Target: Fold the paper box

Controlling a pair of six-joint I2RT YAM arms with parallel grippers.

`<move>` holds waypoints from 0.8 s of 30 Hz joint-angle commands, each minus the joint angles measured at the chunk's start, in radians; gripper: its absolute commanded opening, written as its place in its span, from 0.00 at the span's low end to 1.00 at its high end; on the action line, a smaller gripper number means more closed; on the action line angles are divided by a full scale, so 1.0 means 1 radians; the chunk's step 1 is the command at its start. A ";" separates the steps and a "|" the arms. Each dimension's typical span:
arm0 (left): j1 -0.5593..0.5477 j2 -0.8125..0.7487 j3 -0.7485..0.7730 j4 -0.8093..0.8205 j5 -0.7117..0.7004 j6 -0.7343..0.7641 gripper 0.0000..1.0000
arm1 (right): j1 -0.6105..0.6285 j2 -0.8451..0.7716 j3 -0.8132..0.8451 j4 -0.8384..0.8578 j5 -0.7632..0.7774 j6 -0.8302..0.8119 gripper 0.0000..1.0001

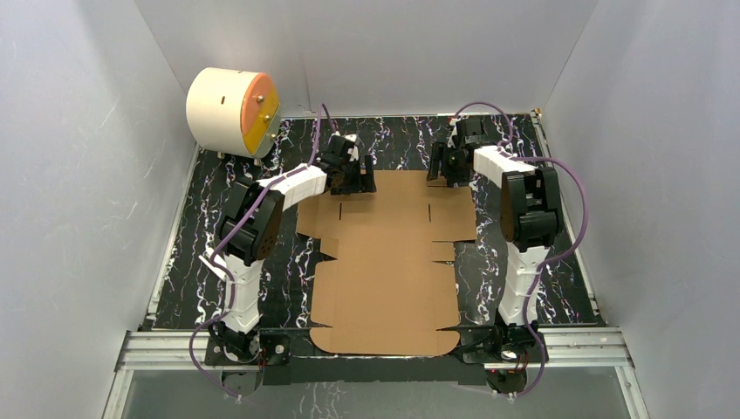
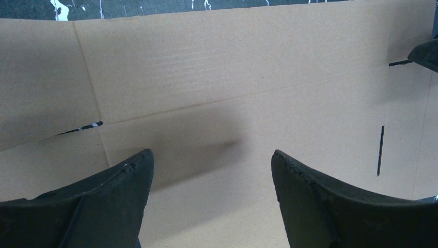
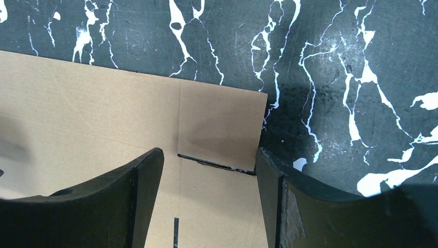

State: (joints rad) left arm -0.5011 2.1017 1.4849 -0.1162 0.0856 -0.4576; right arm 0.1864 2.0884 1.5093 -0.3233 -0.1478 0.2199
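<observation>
Top external: flat paper box [image 1: 384,262], table [image 1: 403,144] margins alongside.

Plain pale grey walls [image 1: 78,192] box in the table on three sides. The tabletop [image 1: 188,253] is black marble-look with white veins. An aluminium rail [image 1: 585,347] runs along its near edge. Light is soft, even.
</observation>
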 commanded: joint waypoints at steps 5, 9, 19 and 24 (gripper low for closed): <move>0.004 -0.008 -0.044 -0.039 0.004 -0.013 0.81 | 0.008 -0.028 0.035 0.048 -0.160 0.030 0.72; 0.004 -0.009 -0.051 -0.037 0.002 -0.017 0.81 | 0.008 -0.071 0.022 0.086 -0.205 0.051 0.69; 0.004 -0.012 -0.053 -0.040 -0.007 -0.018 0.81 | 0.008 -0.037 0.092 -0.056 0.132 -0.046 0.80; 0.003 -0.016 -0.048 -0.044 -0.008 -0.016 0.81 | 0.010 -0.004 0.112 -0.069 0.129 -0.051 0.84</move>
State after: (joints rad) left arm -0.4999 2.0941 1.4666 -0.0944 0.0853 -0.4717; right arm 0.1967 2.0727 1.5673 -0.3725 -0.0582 0.1944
